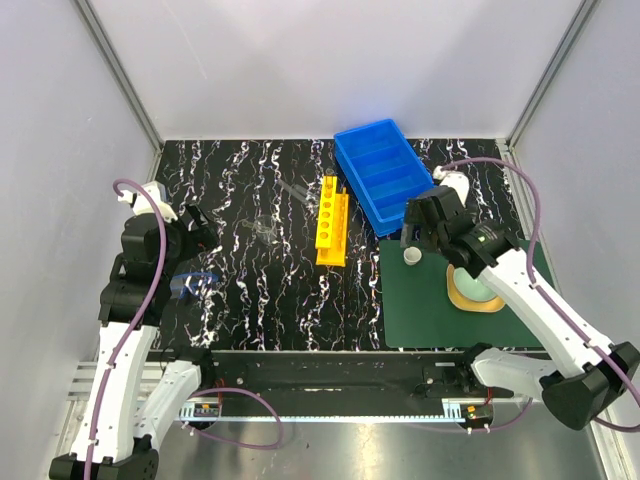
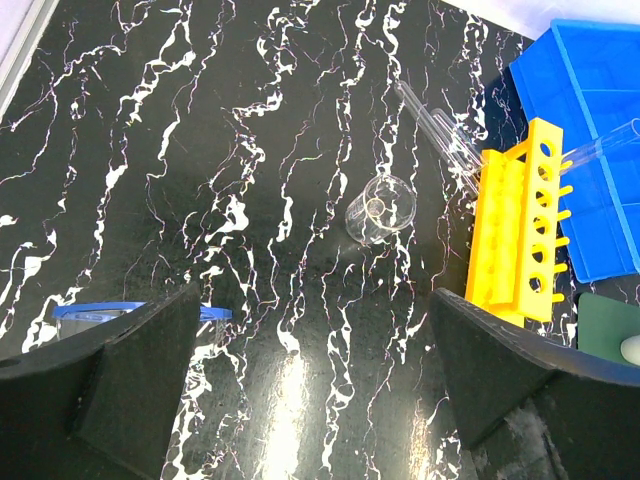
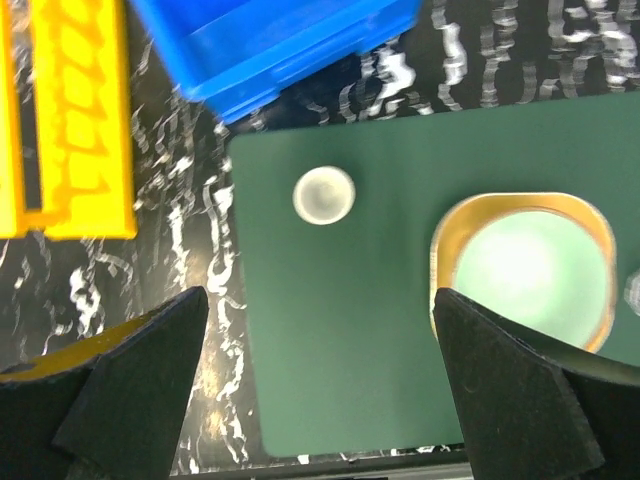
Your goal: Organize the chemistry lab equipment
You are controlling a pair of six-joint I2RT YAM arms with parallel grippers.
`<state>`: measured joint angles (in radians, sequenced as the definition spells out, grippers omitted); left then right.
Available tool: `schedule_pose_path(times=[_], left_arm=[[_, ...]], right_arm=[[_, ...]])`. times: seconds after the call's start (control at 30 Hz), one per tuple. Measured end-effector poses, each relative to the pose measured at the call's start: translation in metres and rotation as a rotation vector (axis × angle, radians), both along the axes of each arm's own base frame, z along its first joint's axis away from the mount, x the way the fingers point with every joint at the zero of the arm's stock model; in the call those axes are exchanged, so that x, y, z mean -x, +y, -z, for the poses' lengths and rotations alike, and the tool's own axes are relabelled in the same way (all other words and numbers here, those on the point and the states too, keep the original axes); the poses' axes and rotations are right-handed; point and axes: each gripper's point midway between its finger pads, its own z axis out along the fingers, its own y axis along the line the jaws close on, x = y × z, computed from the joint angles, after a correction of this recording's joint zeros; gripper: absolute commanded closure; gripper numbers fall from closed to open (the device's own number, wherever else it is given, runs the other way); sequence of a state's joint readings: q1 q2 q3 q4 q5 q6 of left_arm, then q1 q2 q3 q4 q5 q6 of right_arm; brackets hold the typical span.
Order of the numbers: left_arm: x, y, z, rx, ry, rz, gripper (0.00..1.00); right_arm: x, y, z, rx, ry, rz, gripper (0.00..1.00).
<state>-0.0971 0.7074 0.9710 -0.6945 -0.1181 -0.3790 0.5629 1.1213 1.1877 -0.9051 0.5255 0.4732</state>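
Note:
A yellow rack lies mid-table beside the blue divided bin. In the left wrist view a small clear beaker stands upright left of the rack, and clear glass tubes lie beyond it. One tube leans from the rack toward the bin. A small white round piece sits on the mat. My left gripper hangs open over bare table, nothing between its fingers. My right gripper is open above the mat, the white piece just ahead of its gap.
The dark green mat covers the near right, bearing a pale green dome on a tan disc. A blue-rimmed clear vessel stands by my left finger. Grey walls close in both sides and the back.

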Motion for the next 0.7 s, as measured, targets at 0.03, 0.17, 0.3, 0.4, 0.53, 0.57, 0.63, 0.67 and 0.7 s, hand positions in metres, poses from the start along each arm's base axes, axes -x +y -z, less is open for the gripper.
schedule_pose_path(times=[0.03,0.17,0.3,0.4,0.53,0.57,0.63,0.67,0.7], left_arm=[[0.000,0.000,0.000,0.000,0.000,0.000,0.01],[0.000,-0.001,0.000,0.002,0.001,0.005,0.01],[0.000,-0.002,0.000,0.004,0.000,0.008,0.01],[0.000,-0.002,0.001,0.004,0.001,0.010,0.01],[0.002,-0.003,0.006,0.005,0.011,0.015,0.01],[0.002,-0.003,0.006,0.006,0.013,0.016,0.01],[0.002,-0.004,0.006,0.008,0.012,0.021,0.01],[0.002,-0.004,0.006,0.009,0.013,0.024,0.01],[0.002,-0.005,0.006,0.010,0.014,0.026,0.01]], right_arm=[[0.001,0.008,0.006,-0.017,0.025,-0.043,0.00],[0.002,0.037,0.025,-0.069,0.094,-0.187,0.00],[0.002,0.058,0.039,-0.107,0.150,-0.291,0.01],[0.000,0.076,0.049,-0.143,0.190,-0.358,0.02],[-0.006,0.098,0.056,-0.183,0.218,-0.427,0.03],[-0.009,0.104,0.056,-0.192,0.219,-0.444,0.03],[-0.018,0.116,0.055,-0.202,0.217,-0.470,0.04],[-0.025,0.121,0.054,-0.203,0.214,-0.475,0.05],[-0.032,0.125,0.054,-0.204,0.208,-0.478,0.05]])
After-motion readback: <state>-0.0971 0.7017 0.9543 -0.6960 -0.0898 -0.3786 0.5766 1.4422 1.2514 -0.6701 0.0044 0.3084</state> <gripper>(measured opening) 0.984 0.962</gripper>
